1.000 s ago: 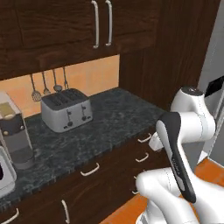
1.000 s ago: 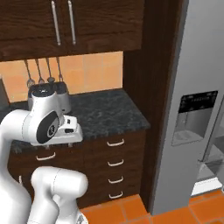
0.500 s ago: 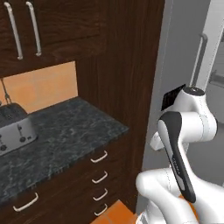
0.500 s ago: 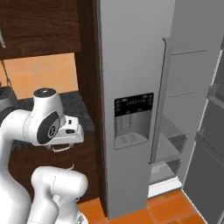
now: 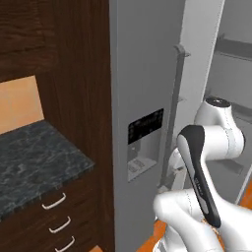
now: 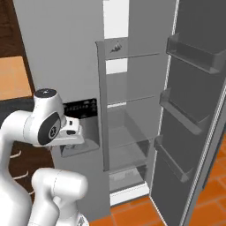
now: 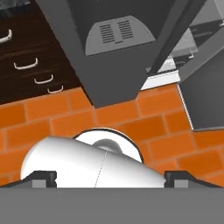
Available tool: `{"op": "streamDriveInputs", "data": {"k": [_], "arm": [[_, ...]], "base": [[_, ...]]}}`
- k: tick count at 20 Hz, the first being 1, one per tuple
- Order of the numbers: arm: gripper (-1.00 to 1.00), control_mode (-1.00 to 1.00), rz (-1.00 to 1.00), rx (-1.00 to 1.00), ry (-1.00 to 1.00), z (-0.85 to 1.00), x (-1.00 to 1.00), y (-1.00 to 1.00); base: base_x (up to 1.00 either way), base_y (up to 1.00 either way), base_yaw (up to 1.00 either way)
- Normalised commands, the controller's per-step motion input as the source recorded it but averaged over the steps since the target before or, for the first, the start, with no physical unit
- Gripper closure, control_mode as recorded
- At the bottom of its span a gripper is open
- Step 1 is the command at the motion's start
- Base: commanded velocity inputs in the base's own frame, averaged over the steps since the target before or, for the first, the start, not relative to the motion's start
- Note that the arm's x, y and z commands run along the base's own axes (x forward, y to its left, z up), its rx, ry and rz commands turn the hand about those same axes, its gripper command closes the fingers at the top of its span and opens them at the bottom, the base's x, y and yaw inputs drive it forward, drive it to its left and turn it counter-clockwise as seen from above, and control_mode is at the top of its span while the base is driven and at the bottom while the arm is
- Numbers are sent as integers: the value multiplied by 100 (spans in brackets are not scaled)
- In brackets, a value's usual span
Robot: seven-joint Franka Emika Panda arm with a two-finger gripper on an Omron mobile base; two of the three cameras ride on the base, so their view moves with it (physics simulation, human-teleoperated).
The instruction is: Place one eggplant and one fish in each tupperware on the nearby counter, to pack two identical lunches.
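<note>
The counter is a dark marbled worktop at the left of the left base view, and the part in view is bare. The eggplant, the fish and the tupperware are out of view. In the hand view my gripper points down at the orange brick floor. Its two dark fingertips stand far apart, open, with nothing between them. A small grey thing lies on the top shelf of the fridge, too small to tell what it is.
A grey fridge with a dispenser panel stands right of the counter. Its right door is swung open, with bins on the inside and shelves behind. Dark drawers with curved handles sit under the counter.
The whole picture has swung right: the base turned from the counter with the toaster to the open fridge. The arm keeps its folded pose and the gripper stays open.
</note>
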Motion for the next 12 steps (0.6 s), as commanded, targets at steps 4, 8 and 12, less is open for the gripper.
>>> {"op": "streamDriveInputs", "data": {"k": [4,8,12], "arm": [[-100,100,0,0,0,0,0,0],[-100,100,0,0,0,0,0,0],[-100,100,0,0,0,0,0,0]], "base": [[9,-78,7],[39,-32,22],[48,-33,23]]}}
